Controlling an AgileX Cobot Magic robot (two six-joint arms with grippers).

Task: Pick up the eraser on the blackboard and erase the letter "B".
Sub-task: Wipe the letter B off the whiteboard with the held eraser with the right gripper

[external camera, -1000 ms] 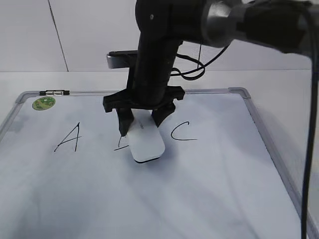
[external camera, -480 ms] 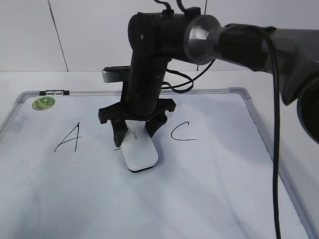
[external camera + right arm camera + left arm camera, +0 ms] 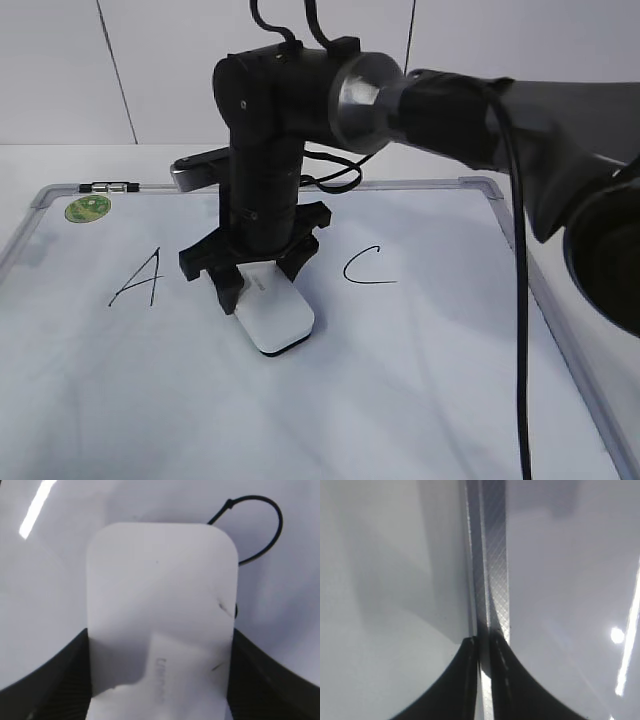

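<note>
Eraser (image 3: 274, 315): white oblong block, held across its width in the right claw (image 3: 252, 282), lying flat on the blackboard (image 3: 430, 400) between the black "A" (image 3: 138, 277) and "C" (image 3: 366, 265). Letter "B": not visible in the exterior view, hidden beneath eraser and arm or perhaps already wiped. Right wrist view shows a thin black curved stroke (image 3: 255, 525) just beyond the eraser's far corner, possibly a remnant. Left claw (image 3: 482, 645): pinched narrow, holding nothing, parked over a seam. Step in hand, by judgement: wiping. Next move likely calls for a pressed stroke across any remaining ink, sparing neighbouring letters.
</note>
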